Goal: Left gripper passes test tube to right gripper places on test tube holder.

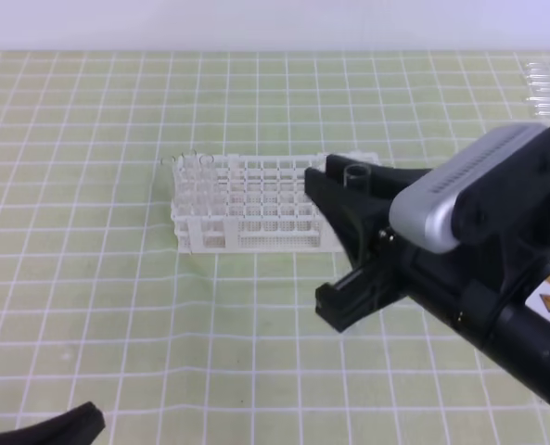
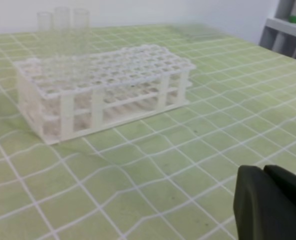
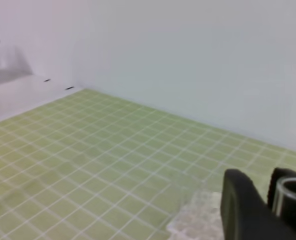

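My right gripper fills the right foreground, hovering just above the right end of the white test tube holder. It is shut on an upright clear test tube, whose open rim shows between the jaws. The right wrist view shows that rim between the black fingers, with a blurred corner of the holder below. My left gripper sits low at the bottom left corner, far from the holder. In the left wrist view its jaws are shut and hold nothing, facing the holder.
A few clear tubes stand in the holder's far left end. More loose glass tubes lie at the back right edge. A green gridded mat covers the table; a white wall runs behind it.
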Robot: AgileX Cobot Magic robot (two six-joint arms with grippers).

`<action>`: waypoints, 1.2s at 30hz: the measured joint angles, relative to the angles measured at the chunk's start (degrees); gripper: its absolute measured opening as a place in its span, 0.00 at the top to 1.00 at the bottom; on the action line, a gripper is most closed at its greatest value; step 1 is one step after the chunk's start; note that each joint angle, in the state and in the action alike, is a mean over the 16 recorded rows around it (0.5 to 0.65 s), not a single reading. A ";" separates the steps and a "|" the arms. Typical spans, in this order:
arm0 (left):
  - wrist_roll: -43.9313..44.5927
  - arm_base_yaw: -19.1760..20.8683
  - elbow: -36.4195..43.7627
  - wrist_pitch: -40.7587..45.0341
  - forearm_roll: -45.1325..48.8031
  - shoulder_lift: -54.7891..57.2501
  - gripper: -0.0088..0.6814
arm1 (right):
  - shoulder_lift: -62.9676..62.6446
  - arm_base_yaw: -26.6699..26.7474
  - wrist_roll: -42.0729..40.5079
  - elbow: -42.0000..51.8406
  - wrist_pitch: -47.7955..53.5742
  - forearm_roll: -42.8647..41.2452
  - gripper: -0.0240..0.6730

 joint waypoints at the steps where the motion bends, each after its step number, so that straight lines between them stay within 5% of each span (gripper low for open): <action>1: -0.08 -0.01 0.62 0.66 0.08 -0.03 0.99 | 0.00 0.00 -0.52 0.00 -0.33 0.43 0.84; 21: -0.04 0.00 2.96 4.36 0.34 0.00 0.99 | 3.80 -1.92 -4.46 -0.60 -7.27 4.03 0.84; 36: -0.09 -0.01 2.86 4.30 1.94 -0.03 0.99 | 5.68 -8.38 -0.67 -3.50 -0.20 -2.26 0.85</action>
